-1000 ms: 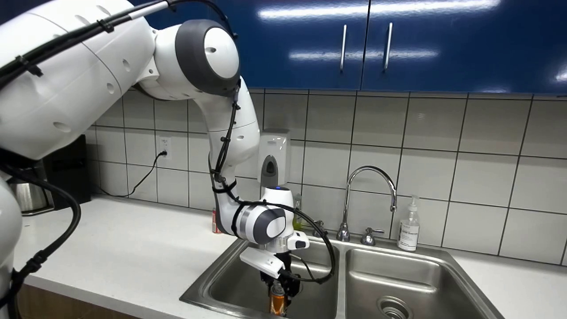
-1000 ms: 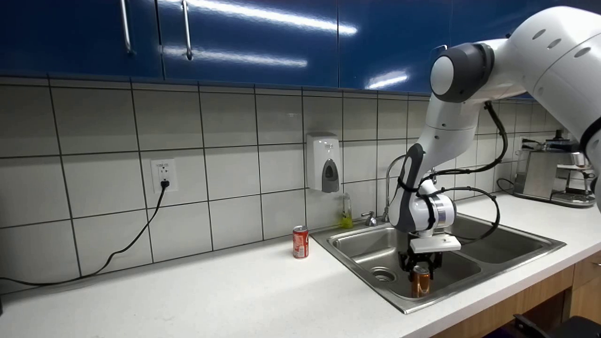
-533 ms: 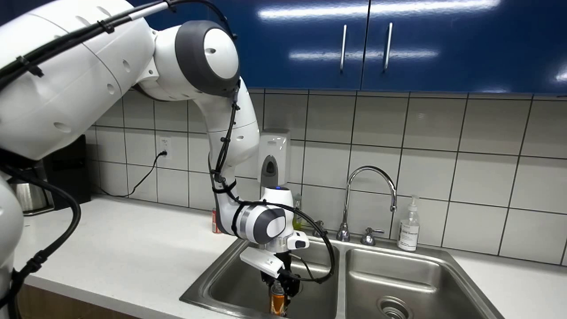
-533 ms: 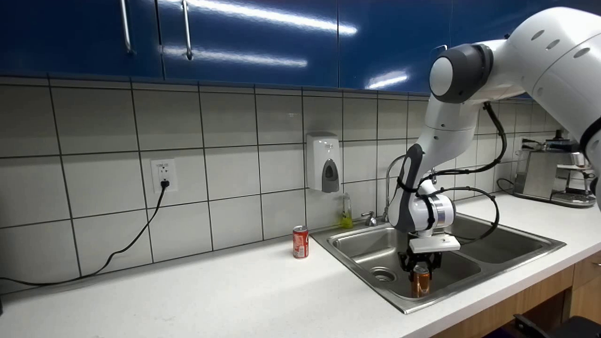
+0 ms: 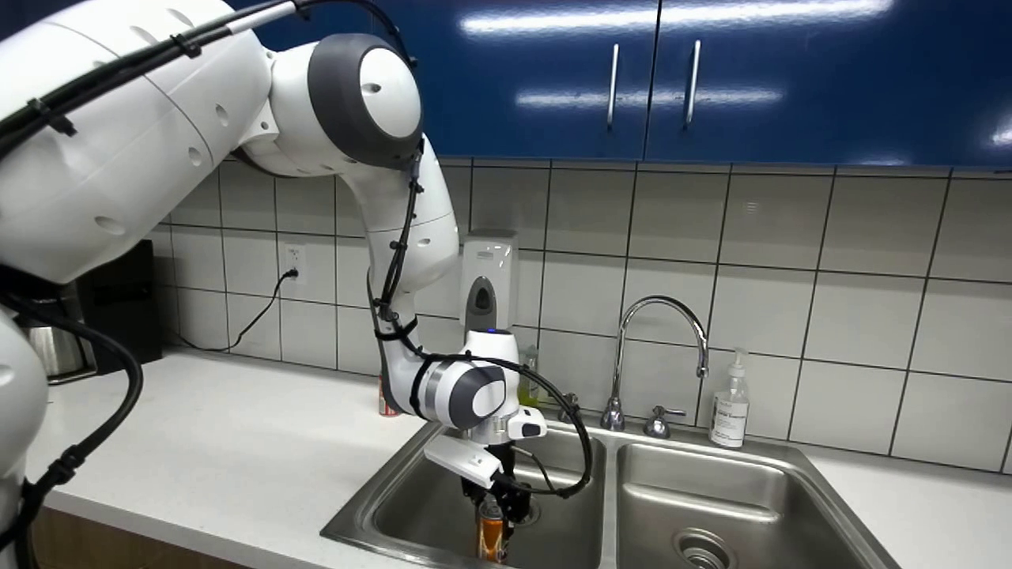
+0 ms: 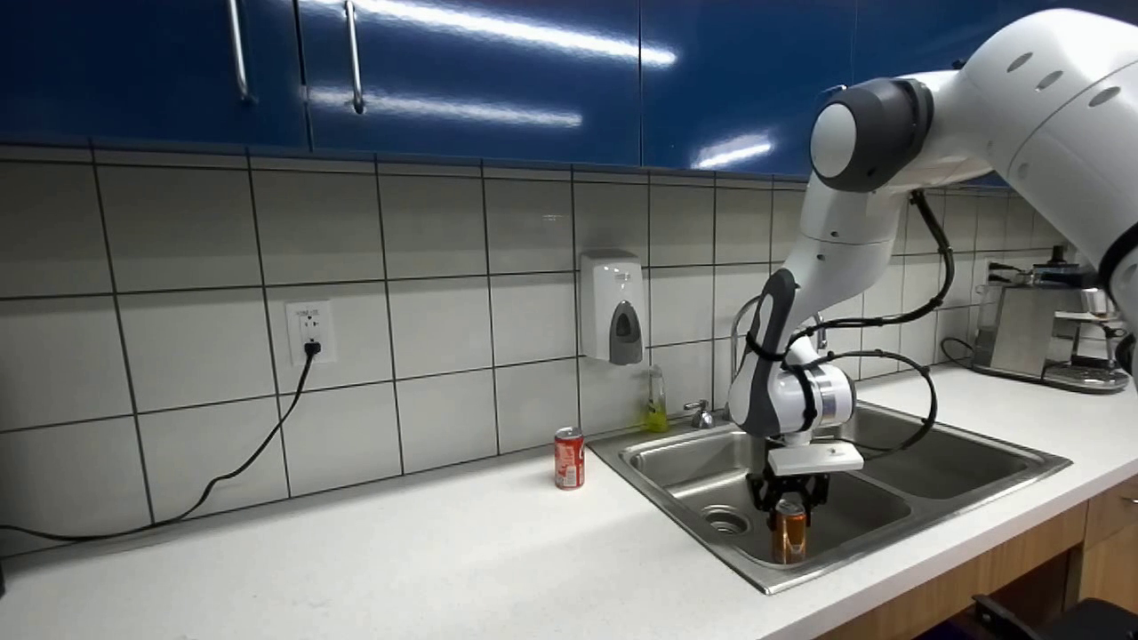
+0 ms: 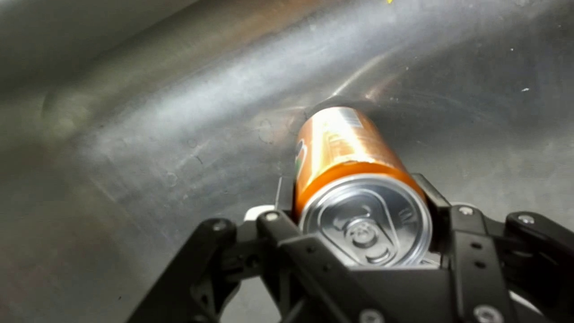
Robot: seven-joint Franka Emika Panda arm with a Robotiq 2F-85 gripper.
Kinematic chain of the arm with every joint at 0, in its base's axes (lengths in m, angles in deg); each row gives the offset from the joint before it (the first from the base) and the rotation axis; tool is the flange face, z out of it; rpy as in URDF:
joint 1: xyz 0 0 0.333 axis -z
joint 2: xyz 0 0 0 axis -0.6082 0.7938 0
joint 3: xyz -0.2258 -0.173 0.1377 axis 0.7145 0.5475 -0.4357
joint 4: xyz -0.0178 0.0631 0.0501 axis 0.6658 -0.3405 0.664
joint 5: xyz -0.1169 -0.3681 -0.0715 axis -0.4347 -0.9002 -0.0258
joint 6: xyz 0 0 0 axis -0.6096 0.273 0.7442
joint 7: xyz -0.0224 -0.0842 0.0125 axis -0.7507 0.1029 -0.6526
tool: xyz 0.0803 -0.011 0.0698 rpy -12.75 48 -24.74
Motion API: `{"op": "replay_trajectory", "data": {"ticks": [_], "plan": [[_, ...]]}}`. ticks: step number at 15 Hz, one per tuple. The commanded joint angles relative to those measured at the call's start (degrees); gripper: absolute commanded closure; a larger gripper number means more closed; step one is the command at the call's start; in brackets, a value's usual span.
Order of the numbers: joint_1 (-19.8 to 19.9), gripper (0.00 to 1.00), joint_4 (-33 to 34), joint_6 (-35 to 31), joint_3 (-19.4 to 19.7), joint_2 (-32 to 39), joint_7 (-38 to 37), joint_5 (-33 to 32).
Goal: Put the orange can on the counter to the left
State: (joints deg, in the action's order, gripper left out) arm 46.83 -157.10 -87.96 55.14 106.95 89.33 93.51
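To me the orange cylindrical metal can [image 7: 347, 141] looks glossy, the grey steel double sink [image 5: 610, 506] satiny and scuffed, the long white countertop [image 6: 427, 560] smooth, the flat blue cabinet doors [image 5: 538, 67] mirror-shiny, my black jointed gripper [image 7: 358, 193] mostly matt.

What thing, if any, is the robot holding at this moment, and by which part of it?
The orange can; the jaws are closed on opposite sides of it, at its upper end.
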Motion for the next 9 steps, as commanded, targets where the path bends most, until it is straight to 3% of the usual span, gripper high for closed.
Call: {"op": "replay_trajectory", "data": {"ticks": [1,9], "plan": [[-0.7,0.62,-1.5,3.8,0.1,-4.8,-0.7,-0.6],[-0.2,0.62,-4.8,8.9,-1.0,-12.6,1.4,-0.7]]}}
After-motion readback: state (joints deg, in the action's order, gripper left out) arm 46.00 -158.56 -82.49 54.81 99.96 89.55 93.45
